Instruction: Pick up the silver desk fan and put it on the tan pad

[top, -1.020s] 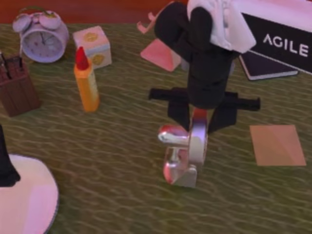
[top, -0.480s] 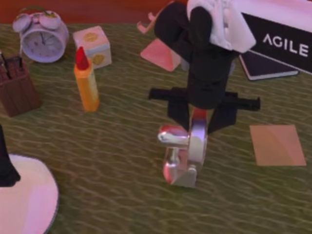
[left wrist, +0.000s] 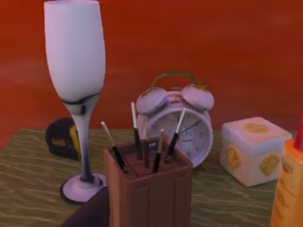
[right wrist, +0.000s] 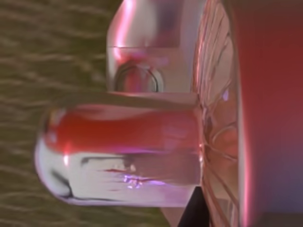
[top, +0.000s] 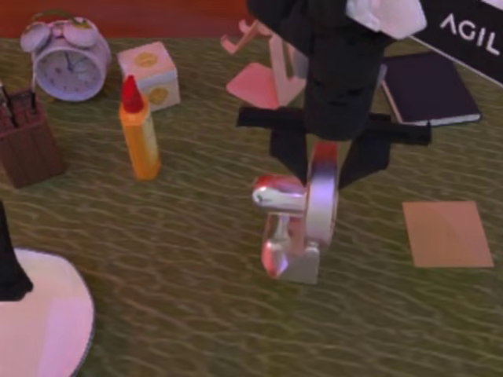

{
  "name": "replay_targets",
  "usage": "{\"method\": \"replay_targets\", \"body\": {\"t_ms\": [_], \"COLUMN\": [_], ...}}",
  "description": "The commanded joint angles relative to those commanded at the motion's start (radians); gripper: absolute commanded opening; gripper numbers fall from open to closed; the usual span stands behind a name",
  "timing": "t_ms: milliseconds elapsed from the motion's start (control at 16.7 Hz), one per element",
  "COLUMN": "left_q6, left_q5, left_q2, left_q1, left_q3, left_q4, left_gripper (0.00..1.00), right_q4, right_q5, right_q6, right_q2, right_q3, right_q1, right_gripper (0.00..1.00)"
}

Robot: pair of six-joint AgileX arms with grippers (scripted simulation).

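The silver desk fan (top: 302, 228) is in the middle of the green table, chrome with red reflections, its ring head upright. My right gripper (top: 326, 166) comes down from above and is shut on the top of the ring, one black finger (top: 289, 157) on each side. Up close in the right wrist view, the fan's motor housing (right wrist: 123, 151) and ring fill the picture, with one dark fingertip (right wrist: 191, 213) against the ring. The tan pad (top: 446, 233) lies flat to the right of the fan, bare. My left gripper (top: 6, 259) is parked at the left edge.
At the back left stand a twin-bell alarm clock (top: 67, 59), a brown knife block (top: 27, 141), an orange bottle with a red cap (top: 139, 133) and a white cube (top: 149, 73). A pink phone stand (top: 263, 75) and a navy notebook (top: 431, 86) lie behind the fan. A wine glass (left wrist: 75, 71) stands near the block.
My right arm has risen towards the camera with the fan held in it. The fan has come up slightly and shifted a little towards the back.
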Motion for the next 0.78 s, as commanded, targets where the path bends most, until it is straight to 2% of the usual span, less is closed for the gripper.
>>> {"method": "replay_targets", "body": {"t_ms": [240,420,600,780], "left_q6": [0.0,0.0,0.0,0.0], "left_q5": [0.0,0.0,0.0,0.0], "left_q2": [0.0,0.0,0.0,0.0], "left_q1": [0.0,0.0,0.0,0.0], "left_q3": [0.0,0.0,0.0,0.0], "left_q4": [0.0,0.0,0.0,0.0], "left_gripper": [1.0,1.0,1.0,1.0], "right_q4": [0.002,0.004,0.015,0.035], "right_q5": [0.0,0.0,0.001,0.001], "right_q6": [0.004,0.07,0.223,0.438], "right_q2": [-0.002,-0.018,-0.061,-0.124], "right_q3": [-0.003,-0.03,-0.089,-0.166], "right_q1": [-0.006,-0.037,-0.105,-0.194], "right_gripper": [0.0,0.0,0.0,0.0]}}
